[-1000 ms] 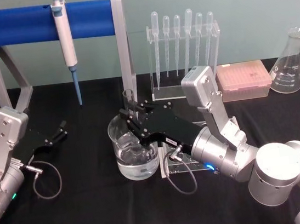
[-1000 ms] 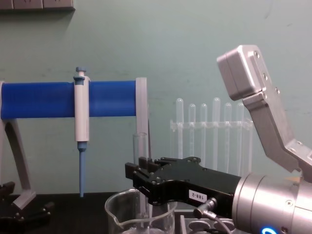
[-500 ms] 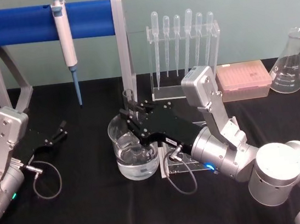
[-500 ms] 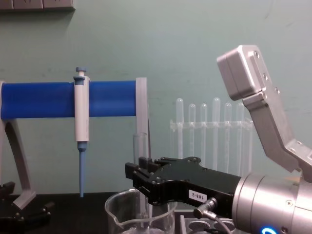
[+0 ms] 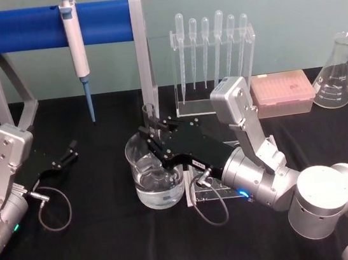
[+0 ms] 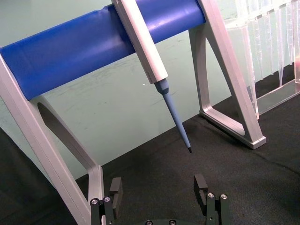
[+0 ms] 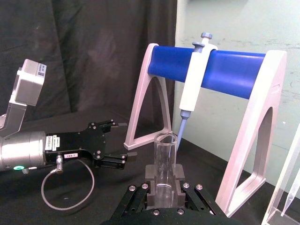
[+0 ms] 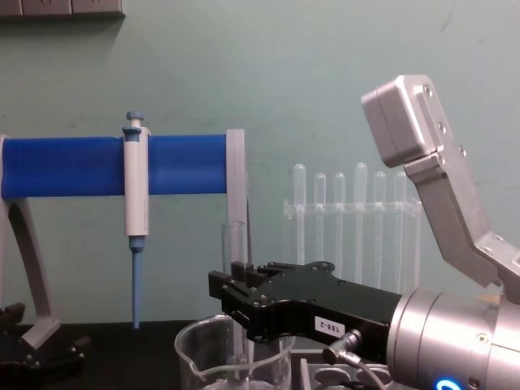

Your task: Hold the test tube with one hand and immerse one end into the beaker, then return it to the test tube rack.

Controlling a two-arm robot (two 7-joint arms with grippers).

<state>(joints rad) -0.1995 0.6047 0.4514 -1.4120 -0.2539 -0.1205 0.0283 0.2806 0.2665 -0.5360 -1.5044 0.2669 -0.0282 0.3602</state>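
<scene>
Glass stands inside glass here: the test tube (image 5: 149, 115), a smooth, straight, clear cylinder with an open rimmed top, is upright, its long axis vertical and its lower end down inside the beaker (image 5: 140, 173). The beaker is a much wider clear cylinder with a spout, and clear liquid seems to lie in its lower part. The right gripper (image 5: 154, 139), matte black, reaches in from the robot's right and clamps the tube at about mid-length, fingers pressed to the glass on either side. The test tube rack (image 5: 199, 198), clear with round holes, sits just beside the beaker under that gripper's body, so the way out is likely straight up along the tube's axis before any sideways travel. The left gripper (image 5: 68, 153) rests well apart on the black cloth, fingers spread wide, holding nothing
</scene>
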